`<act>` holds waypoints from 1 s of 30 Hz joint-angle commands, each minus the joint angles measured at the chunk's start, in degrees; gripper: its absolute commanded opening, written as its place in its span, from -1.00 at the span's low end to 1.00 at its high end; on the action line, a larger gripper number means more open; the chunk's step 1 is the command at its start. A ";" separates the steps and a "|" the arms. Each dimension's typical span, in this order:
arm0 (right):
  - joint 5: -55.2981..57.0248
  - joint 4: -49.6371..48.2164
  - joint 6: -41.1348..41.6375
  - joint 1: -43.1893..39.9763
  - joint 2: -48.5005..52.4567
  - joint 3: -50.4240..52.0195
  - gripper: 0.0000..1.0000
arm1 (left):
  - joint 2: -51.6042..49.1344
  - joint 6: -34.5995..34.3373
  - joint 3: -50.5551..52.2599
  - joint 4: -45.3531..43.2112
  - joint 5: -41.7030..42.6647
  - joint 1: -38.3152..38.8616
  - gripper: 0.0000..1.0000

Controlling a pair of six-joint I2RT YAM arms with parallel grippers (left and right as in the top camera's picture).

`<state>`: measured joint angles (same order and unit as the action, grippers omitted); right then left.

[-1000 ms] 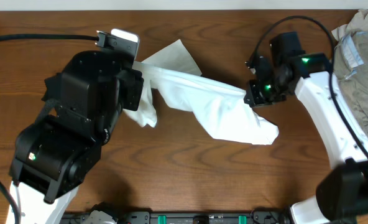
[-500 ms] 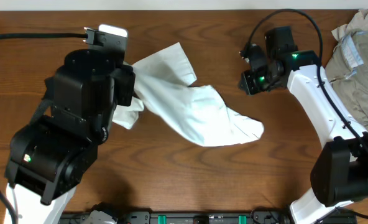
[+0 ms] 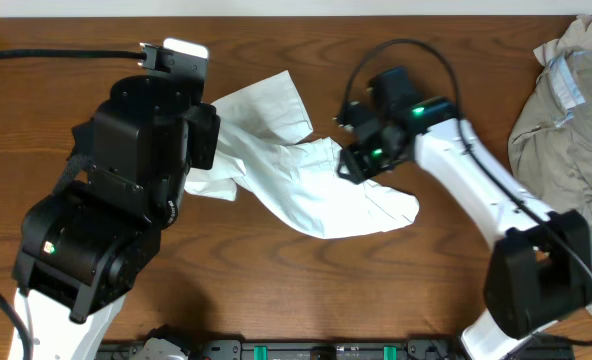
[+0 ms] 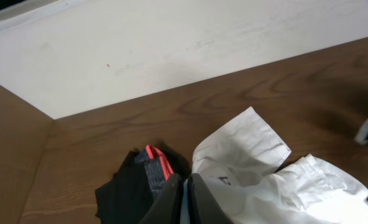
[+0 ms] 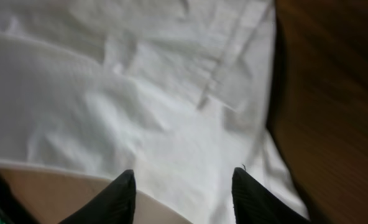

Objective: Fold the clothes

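The white T-shirt (image 3: 311,190) lies crumpled on the wooden table's middle, one sleeve (image 3: 266,100) spread toward the back. My left gripper (image 4: 187,190) is shut on a fold of the shirt's left edge; in the overhead view its fingers are hidden under the big black wrist (image 3: 146,150). The black garment with the grey-and-red band (image 4: 134,190) lies bunched just left of those fingers. My right gripper (image 5: 184,180) is open and empty, hovering close over the shirt (image 5: 140,93), above its upper right part (image 3: 361,160). The khaki-beige garment (image 3: 566,110) lies heaped at the far right.
A white wall (image 4: 171,50) borders the table's back edge. Bare brown wood (image 3: 276,290) shows in front of the shirt and between the shirt and the khaki heap. A black cable (image 3: 36,62) runs to the left arm.
My right gripper let go of the shirt's right end, then swung left and now hovers open over the shirt. The shirt slumped leftward onto the table. The left gripper kept its hold.
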<state>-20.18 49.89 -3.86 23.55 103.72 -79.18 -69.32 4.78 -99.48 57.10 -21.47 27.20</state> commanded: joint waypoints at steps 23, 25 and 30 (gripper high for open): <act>-4.24 -13.94 14.29 3.85 11.47 1.51 -0.19 | 0.02 0.57 -1.73 1.14 -1.51 -0.24 -0.87; -4.35 -14.05 14.29 3.85 11.34 1.51 -0.26 | 0.02 0.57 -1.73 1.14 -1.51 -0.24 -0.87; -5.18 -15.54 14.32 4.00 11.34 1.51 -0.61 | 0.02 0.57 -1.73 1.14 -1.51 -0.24 -0.87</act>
<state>-23.90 34.96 10.92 27.14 116.51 -77.60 -69.34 4.78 -99.48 58.39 -21.85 27.20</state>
